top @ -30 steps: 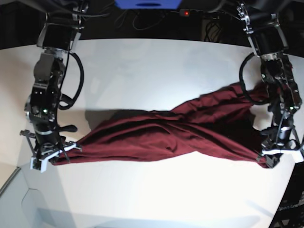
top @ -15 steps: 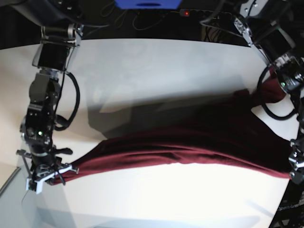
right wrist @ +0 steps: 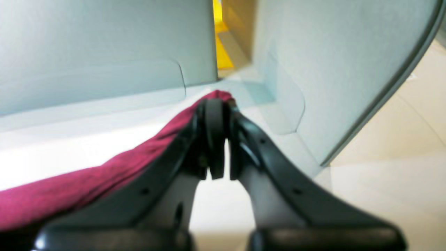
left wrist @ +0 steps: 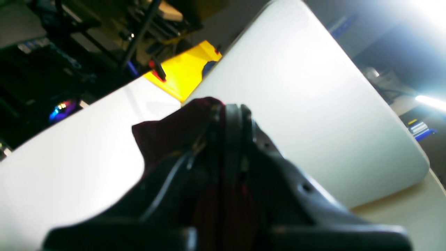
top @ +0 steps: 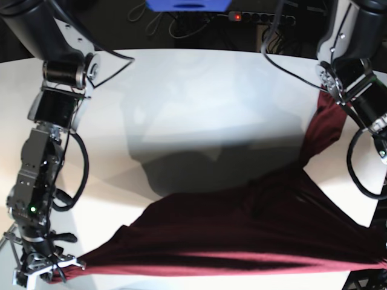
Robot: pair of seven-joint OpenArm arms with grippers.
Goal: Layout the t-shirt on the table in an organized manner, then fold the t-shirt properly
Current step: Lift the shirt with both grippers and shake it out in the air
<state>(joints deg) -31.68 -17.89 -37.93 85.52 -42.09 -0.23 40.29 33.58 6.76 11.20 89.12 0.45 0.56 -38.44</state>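
Shirt (top: 242, 229) stretched wide across the near part of the white table (top: 181, 90), dark maroon, pulled taut between both arms, long lower hem running almost straight along the near table edge. Right gripper (top: 42, 269) at the base view's lower left, jaws clamped on one corner of the cloth; right wrist view shows the pads pressed together with red fabric (right wrist: 104, 174) pinched between them and trailing off to the left. Left gripper (left wrist: 231, 115) closed on the other corner; left wrist view shows a maroon fold (left wrist: 167, 132) sticking out past the fingertips over the table. In the base view that gripper sits at the far right edge, mostly out of frame. A twisted strip of the shirt (top: 323, 127) rises up toward the left arm (top: 354, 84). Cloth casts a shadow on the table behind it.
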